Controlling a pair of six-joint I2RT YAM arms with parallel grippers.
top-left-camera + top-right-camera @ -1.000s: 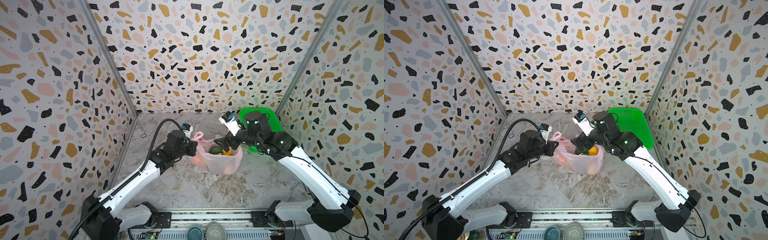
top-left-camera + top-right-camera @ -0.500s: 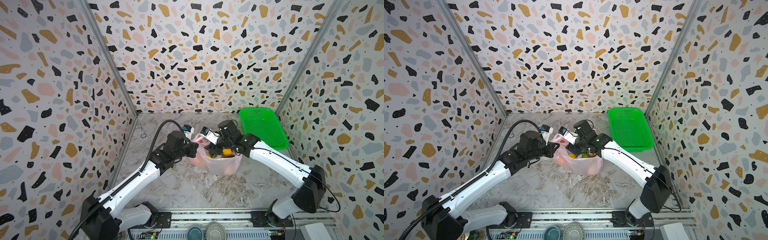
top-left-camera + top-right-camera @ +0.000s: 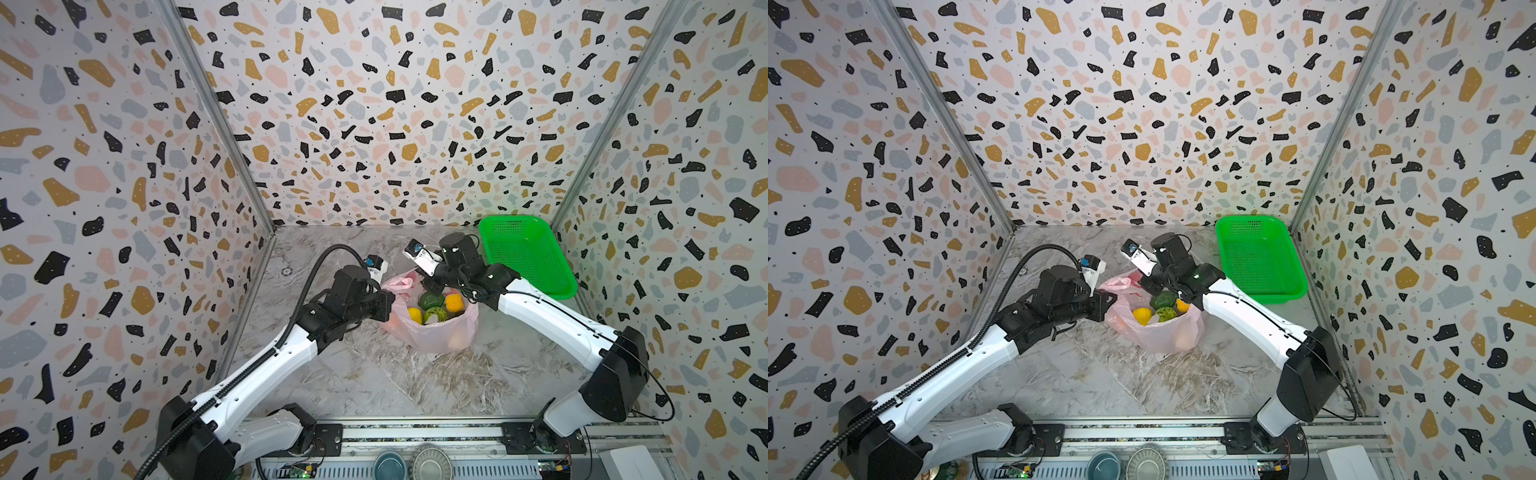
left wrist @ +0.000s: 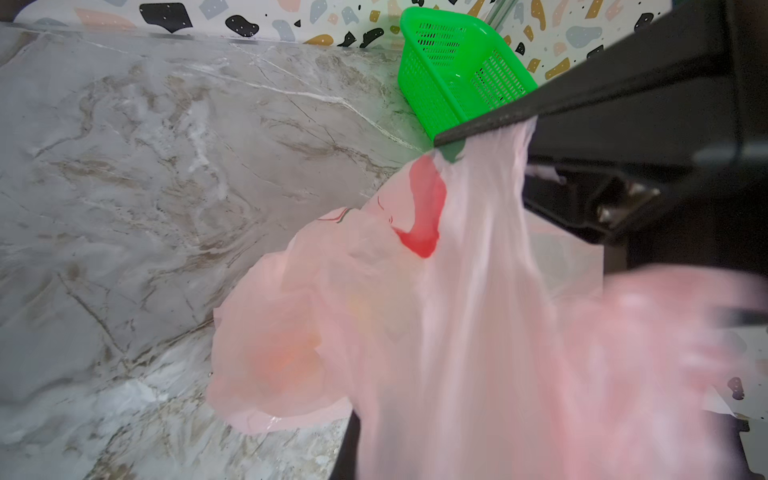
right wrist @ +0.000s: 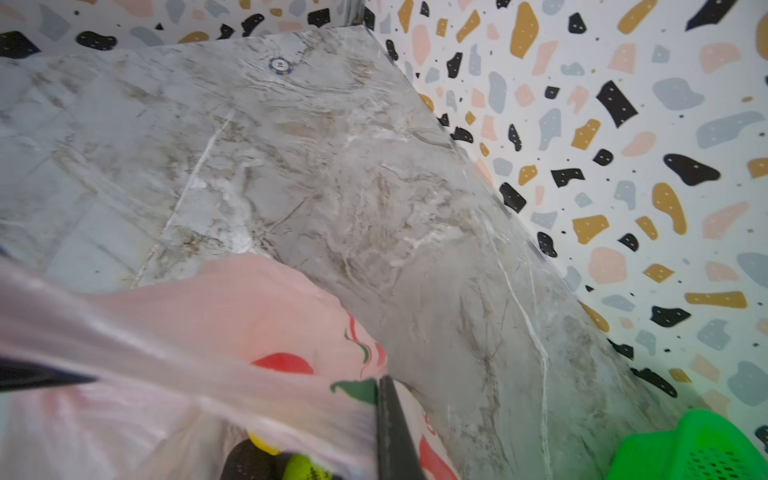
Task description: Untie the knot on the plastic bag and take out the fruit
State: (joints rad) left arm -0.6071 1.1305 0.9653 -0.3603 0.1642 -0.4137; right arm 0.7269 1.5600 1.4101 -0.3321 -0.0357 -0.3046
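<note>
Mid-frame, the plastic bag (image 3: 436, 338) is clamped at its left rim by the left gripper (image 3: 387, 306), at its upper rim by the right gripper (image 3: 429, 286); fruit (image 3: 430, 300) is exposed inside.

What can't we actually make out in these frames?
Right gripper tips: lost under its own body in both top views; blurred bag film crosses them in the right wrist view.
Fruit low in the plastic bag: only vague patches through the film.
Pink lump at the rim: too small to tell knot from loose handle.
</note>
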